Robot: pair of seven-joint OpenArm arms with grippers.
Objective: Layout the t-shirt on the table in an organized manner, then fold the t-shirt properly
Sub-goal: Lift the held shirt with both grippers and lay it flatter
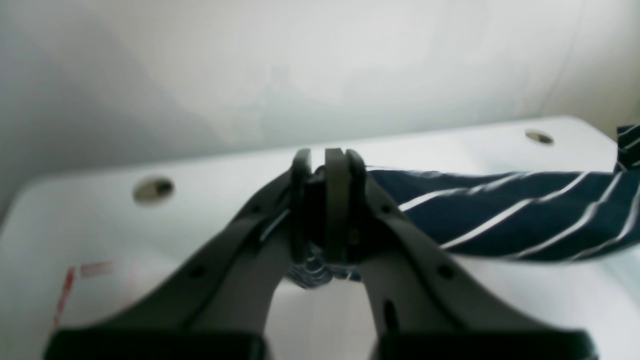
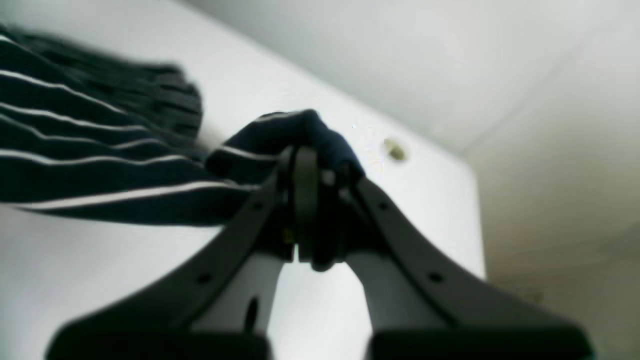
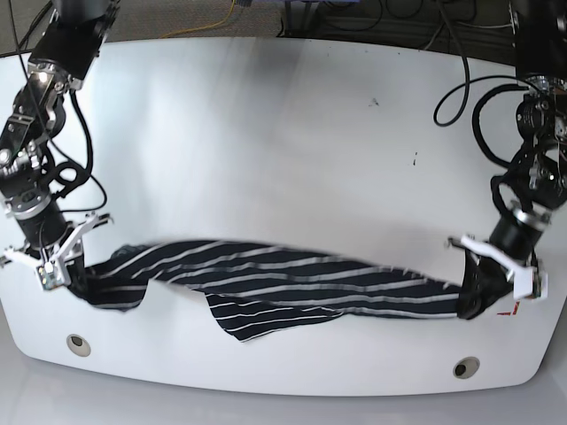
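Cables (image 3: 461,93) trail across the table (image 3: 266,115) behind the stretched t-shirt (image 3: 292,283).

Both wrist views are soft with blur. In the left wrist view the t-shirt (image 1: 500,215) runs out past the right edge of the frame, and the red marking (image 1: 67,290) at lower left is too smeared to read. In the right wrist view the cloth leaves the left edge, its upper folds a streaked blur. In the base view the fingertips of the left tool (image 3: 483,288) and right tool (image 3: 75,266) are buried in dark fabric, and the tabletop (image 3: 283,133) is cropped at both side edges.
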